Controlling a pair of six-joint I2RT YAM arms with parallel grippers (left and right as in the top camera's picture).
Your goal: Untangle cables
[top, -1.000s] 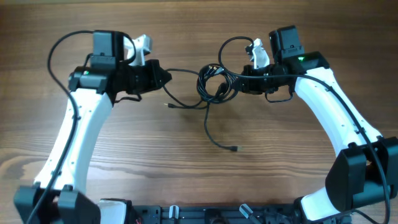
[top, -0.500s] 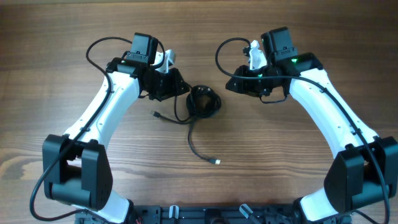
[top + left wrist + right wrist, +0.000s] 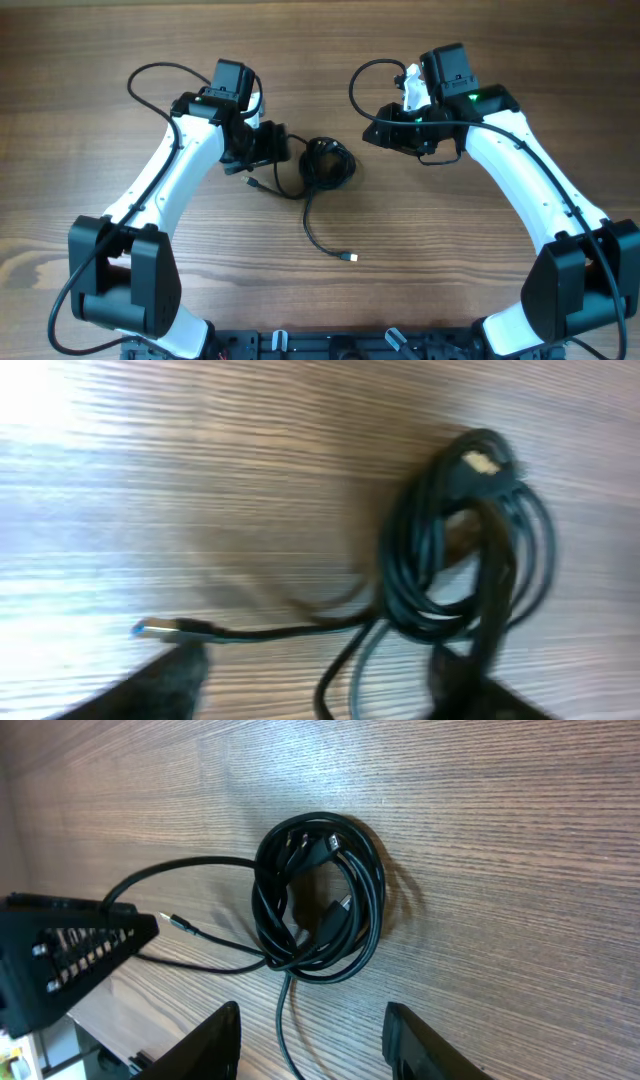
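**Desk:** Where are the cables?

**Robot:** The cables (image 3: 328,163) lie on the wooden table (image 3: 450,250) between my two grippers. They are wound into one tight black coil, flat on the wood. From my right wrist the loops are seen stacked on one another.

**Desk:** Any loose ends?

**Robot:** Two. One cord trails out of the coil toward my base and ends in a plug (image 3: 350,259), well apart from both grippers. A second plug (image 3: 250,183) lies left of the coil, near my left gripper.

**Desk:** And your jaws?

**Robot:** My left gripper (image 3: 280,150) sits just left of the coil. Its wrist view is blurred, but the fingers (image 3: 160,675) show at the bottom corners, spread wide, with the coil ahead of them. One strand runs close by the other finger, and I cannot tell whether it touches. My right gripper (image 3: 372,135) hangs to the right of the coil, apart from it. Its fingers (image 3: 215,1040) are about half open with only bare wood and one trailing cord between them.
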